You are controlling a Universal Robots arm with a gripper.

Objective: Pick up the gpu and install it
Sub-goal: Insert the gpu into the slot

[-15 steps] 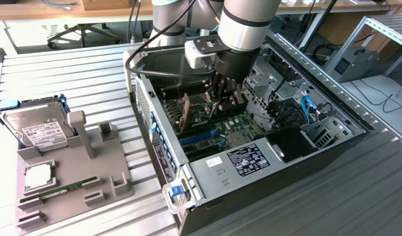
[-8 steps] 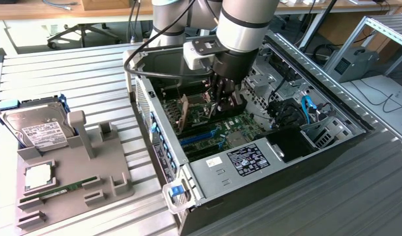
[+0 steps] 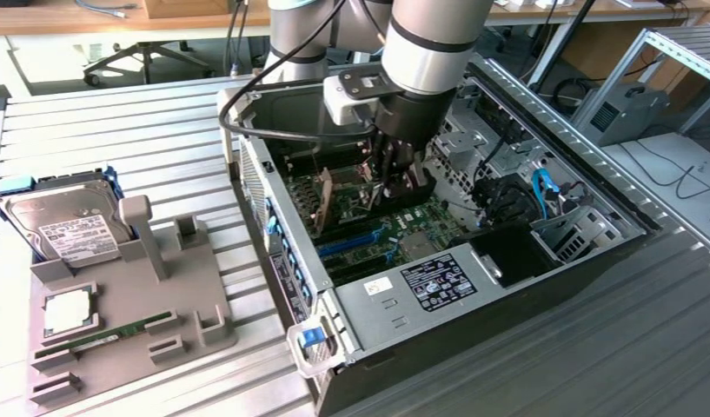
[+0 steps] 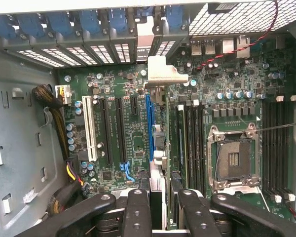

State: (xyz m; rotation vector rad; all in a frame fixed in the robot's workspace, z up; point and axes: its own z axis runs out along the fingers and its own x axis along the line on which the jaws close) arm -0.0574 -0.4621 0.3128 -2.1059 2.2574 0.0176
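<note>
The gpu is seen edge-on in the wrist view, running away from the fingers to its silver bracket by the case's rear slot openings. My gripper is shut on it, with one finger on each side. The card stands upright over the motherboard, right beside the long blue slot; I cannot tell whether it is seated. In the exterior view the gripper reaches down into the open computer case, with the dark gpu at its tips.
A grey parts holder lies at the exterior view's left with a silver hard drive, a square chip and a green memory stick. Inside the case are the CPU socket, memory slots, cable bundles and drive cages.
</note>
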